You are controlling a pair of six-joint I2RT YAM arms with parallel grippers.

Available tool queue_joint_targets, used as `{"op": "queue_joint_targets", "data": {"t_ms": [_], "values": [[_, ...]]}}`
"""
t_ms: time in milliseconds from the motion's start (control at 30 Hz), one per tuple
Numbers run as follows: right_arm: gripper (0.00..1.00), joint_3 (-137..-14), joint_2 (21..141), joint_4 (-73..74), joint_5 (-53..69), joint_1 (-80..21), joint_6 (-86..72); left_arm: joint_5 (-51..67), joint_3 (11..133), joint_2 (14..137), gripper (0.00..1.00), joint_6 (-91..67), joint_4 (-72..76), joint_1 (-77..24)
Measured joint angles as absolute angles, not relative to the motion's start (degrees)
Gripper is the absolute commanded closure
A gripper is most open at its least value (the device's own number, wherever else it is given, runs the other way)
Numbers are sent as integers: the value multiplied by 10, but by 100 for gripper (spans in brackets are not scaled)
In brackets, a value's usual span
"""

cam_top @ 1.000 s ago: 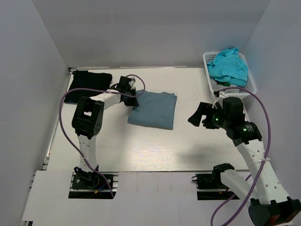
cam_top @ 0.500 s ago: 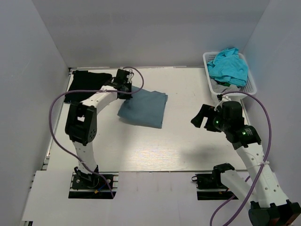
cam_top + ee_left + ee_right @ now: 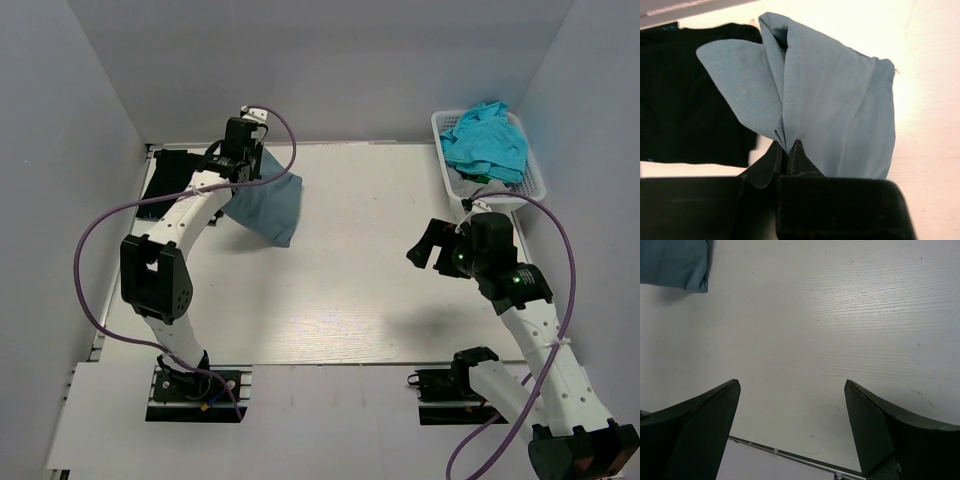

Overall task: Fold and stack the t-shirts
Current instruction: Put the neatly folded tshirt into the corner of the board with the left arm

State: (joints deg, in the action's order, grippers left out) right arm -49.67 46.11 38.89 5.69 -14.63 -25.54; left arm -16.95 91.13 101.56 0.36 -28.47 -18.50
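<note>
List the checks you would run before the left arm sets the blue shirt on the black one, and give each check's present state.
1. Left end effector shut on the slate-blue shirt: ok, cloth is pinched between its fingers.
2. Slate-blue shirt neatly folded: not ok, it is bunched at the grip.
3. Black shirt lying flat: cannot tell, the arm and the slate-blue shirt hide part of it.
4. Right end effector out of the way: ok, open above the table.
5. Turquoise shirts folded: not ok, heaped in the basket.
</note>
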Motion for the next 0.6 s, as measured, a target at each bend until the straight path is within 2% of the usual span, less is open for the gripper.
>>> {"op": "queue_joint_targets", "data": {"t_ms": [367,600], "values": [[9,-497,461,381,65,-146,-270,-173,1010,1023,100,91,-317,-149],[9,-497,461,358,79,-146,-286,-168,1020,1023,100,127,-324,-121]]}}
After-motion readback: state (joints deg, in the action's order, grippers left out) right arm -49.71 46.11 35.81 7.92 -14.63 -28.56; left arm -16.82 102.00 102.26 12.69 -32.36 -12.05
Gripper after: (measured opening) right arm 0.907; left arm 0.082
